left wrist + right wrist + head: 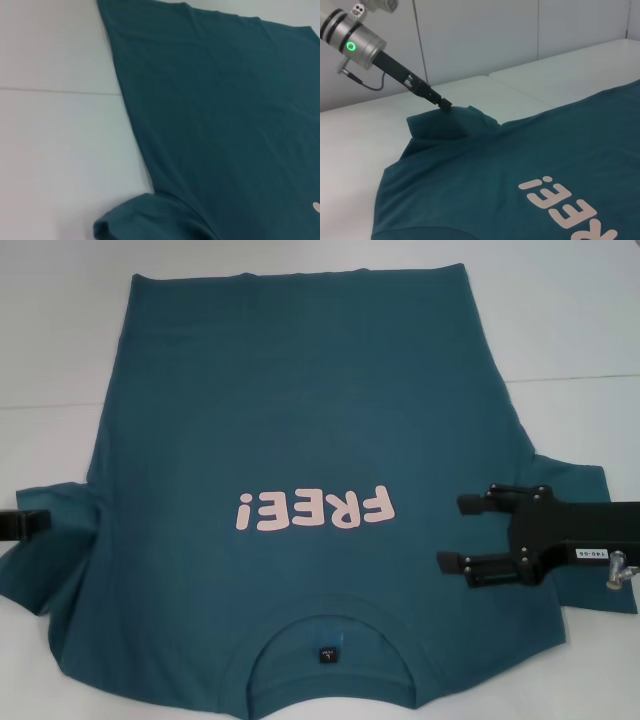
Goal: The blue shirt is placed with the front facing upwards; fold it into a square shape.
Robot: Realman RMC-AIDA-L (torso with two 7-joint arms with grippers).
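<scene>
The blue shirt [300, 420] lies spread front up on the white table, its collar [330, 640] nearest me and the white "FREE!" lettering [312, 508] across the chest. My right gripper [450, 533] hovers open over the shirt beside its right sleeve [575, 490], nothing between its fingers. My left gripper [25, 523] sits at the left edge, at the left sleeve [60, 510]. In the right wrist view the left gripper's tip [445, 105] looks closed on the sleeve [445, 125], which bunches up toward it. The left wrist view shows the shirt's side [225, 125] and the curled sleeve end [120, 220].
The white table [560, 320] has a seam line [580, 377] running across it behind the shirt's middle. Bare table lies on both sides and beyond the hem [300, 275]. A pale wall [520, 30] stands behind the table.
</scene>
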